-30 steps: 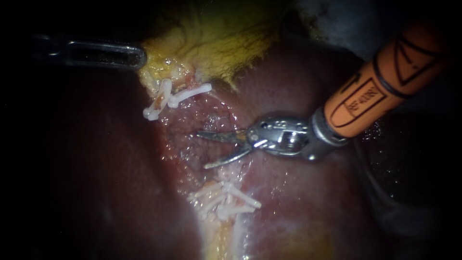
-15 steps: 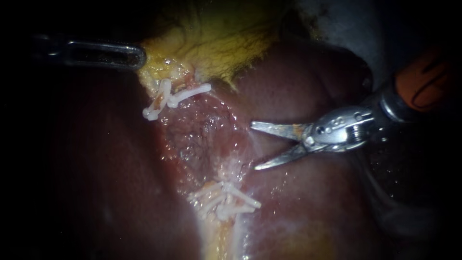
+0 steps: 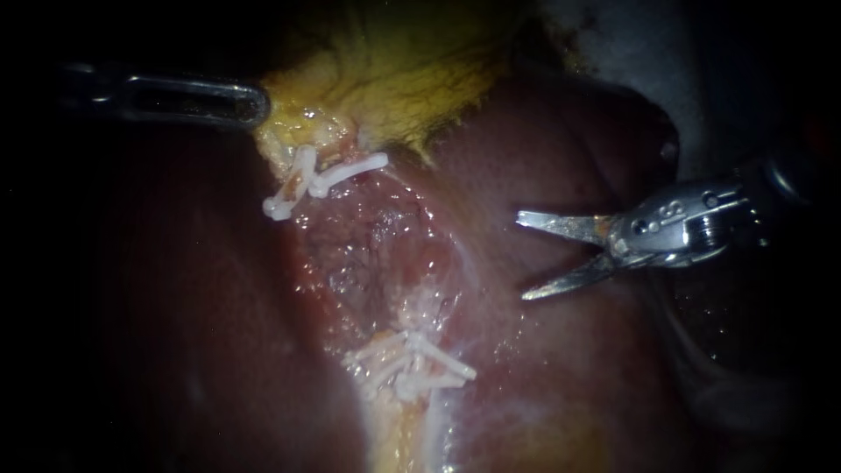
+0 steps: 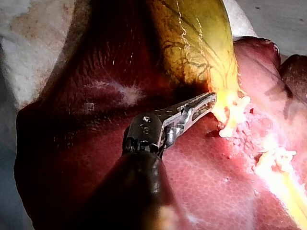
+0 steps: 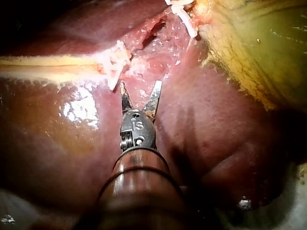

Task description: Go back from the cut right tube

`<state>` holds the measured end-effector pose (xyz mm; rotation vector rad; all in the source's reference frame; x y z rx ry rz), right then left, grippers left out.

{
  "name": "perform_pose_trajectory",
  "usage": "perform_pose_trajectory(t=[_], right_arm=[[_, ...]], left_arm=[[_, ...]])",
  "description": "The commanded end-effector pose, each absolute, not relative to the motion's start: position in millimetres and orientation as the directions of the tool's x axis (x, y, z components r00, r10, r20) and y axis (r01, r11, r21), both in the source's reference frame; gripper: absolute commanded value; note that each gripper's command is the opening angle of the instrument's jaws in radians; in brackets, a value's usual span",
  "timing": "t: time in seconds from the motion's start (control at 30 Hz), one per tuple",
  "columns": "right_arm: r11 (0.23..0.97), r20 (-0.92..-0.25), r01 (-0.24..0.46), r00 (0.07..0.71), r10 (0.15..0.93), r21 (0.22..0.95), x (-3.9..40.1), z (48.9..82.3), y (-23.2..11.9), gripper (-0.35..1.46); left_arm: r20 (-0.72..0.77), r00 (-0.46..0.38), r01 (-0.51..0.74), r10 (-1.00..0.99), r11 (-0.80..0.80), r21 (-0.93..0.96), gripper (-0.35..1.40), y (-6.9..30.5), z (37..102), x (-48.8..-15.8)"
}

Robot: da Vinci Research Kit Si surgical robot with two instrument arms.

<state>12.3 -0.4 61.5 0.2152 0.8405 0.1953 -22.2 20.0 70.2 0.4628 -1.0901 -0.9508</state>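
My right instrument (image 3: 522, 256) comes in from the right with its two thin blades open and nothing between them. It hovers over the liver (image 3: 561, 377), well right of the raw patch (image 3: 377, 245). White clips (image 3: 315, 180) lie above that patch at the yellow gallbladder's (image 3: 394, 79) edge. A second bunch of white clips (image 3: 407, 363) lies below it. In the right wrist view the open blades (image 5: 140, 85) stand just short of the nearer clips (image 5: 114, 62). My left instrument (image 3: 258, 103) grips the gallbladder's edge, seen also in the left wrist view (image 4: 211, 99).
Dark red liver surrounds the site on the left and right. A pale strip of tissue (image 3: 412, 429) runs down from the lower clips. Grey-white cloth (image 3: 631, 44) shows at the upper right behind the liver.
My right instrument has drawn back to the right, away from the raw patch between the clips, its blades staying open. The left instrument and the clips have not moved.
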Motion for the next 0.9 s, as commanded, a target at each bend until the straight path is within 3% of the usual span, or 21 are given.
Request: perform_pose_trajectory(t=[0.03,0.23,0.9], right_arm=[[0.96,-0.707,-0.081,0.661,0.252,0.266,12.2,61.5,-0.4,1.42],[0.96,-0.674,-0.061,0.7,0.236,0.273,11.8,61.5,-0.5,1.43],[0.96,-0.675,-0.061,0.699,0.236,0.273,11.7,61.4,-0.6,1.43]], left_arm=[[0.538,0.141,0.418,-0.831,0.543,0.728,-0.35,19.8,70.4,-22.6],[0.543,0.143,0.405,-0.827,0.55,0.731,-0.35,19.1,71.5,-24.5],[0.546,0.161,0.381,-0.822,0.562,0.734,-0.35,18.7,73.0,-27.8]])
